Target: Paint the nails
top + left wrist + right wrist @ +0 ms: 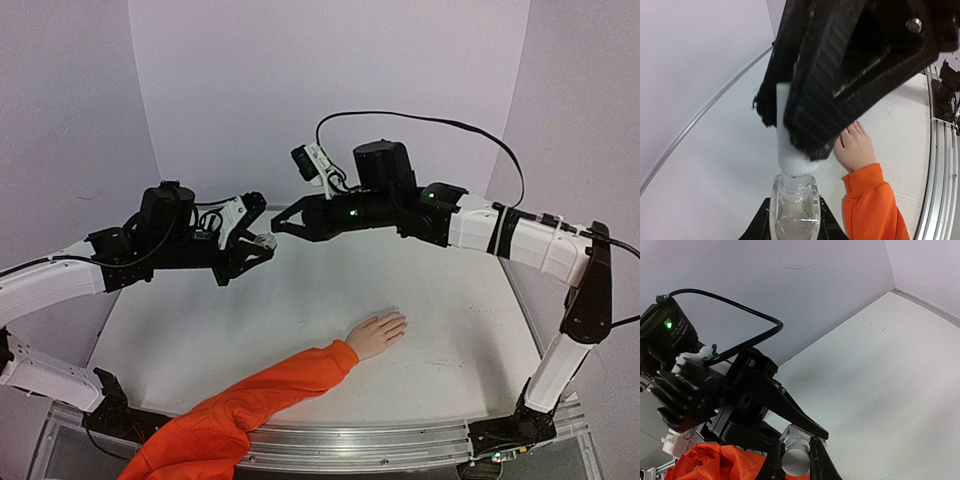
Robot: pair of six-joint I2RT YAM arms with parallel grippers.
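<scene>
Nowhere legible: clear bottle with white cap bears no readable label.

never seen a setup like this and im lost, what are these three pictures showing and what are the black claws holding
These are two robot arms bolted at the near edge of a white table. The wide picture comes from a fixed camera above and behind them. The other two come from small cameras on each wrist, which is why black fingers fill those views.

On the table lies a small mannequin hand in an orange sleeve, palm down. Its nails are too small to make out.

Above the table the two arms meet. The left gripper holds a small clear bottle by its body. The right gripper is closed on the bottle's white cap. It looks as if they are about to open it, probably nail polish, though I see no label.
</scene>
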